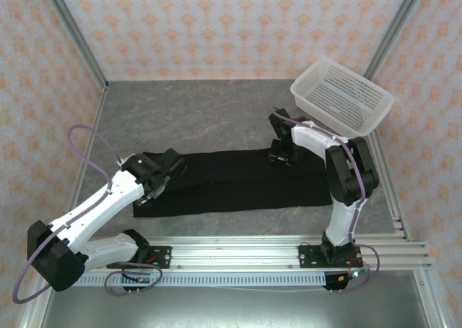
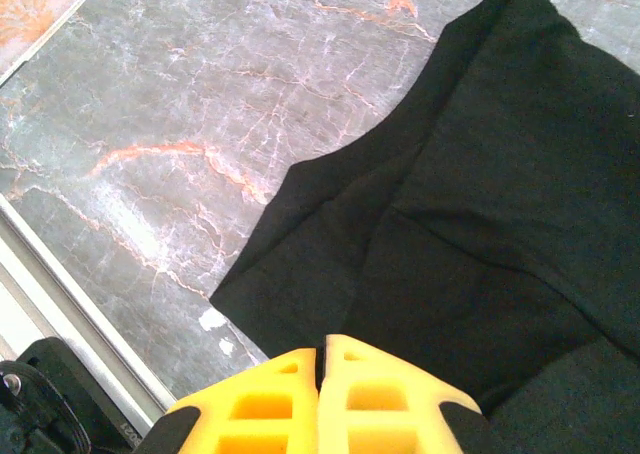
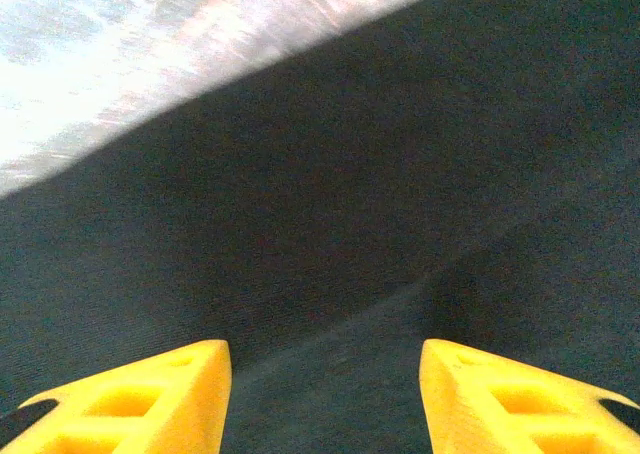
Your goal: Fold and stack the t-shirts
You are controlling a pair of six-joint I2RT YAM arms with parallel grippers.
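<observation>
A black t-shirt [image 1: 238,180] lies on the grey table as a long flat strip, plain side up; no print shows. My left gripper [image 1: 172,167] hovers over the strip's left end. In the left wrist view its yellow fingers [image 2: 322,349] are pressed together above the t-shirt [image 2: 480,174], and no cloth shows between them. My right gripper [image 1: 278,154] sits at the strip's far edge, right of centre. In the right wrist view it [image 3: 325,359] stands part open, close above the t-shirt [image 3: 330,214], with cloth spanning the gap between its fingers.
A white plastic basket [image 1: 343,97] stands tilted at the back right corner. Patterned walls close in the table [image 1: 202,118] on three sides. An aluminium rail [image 1: 253,245] runs along the near edge.
</observation>
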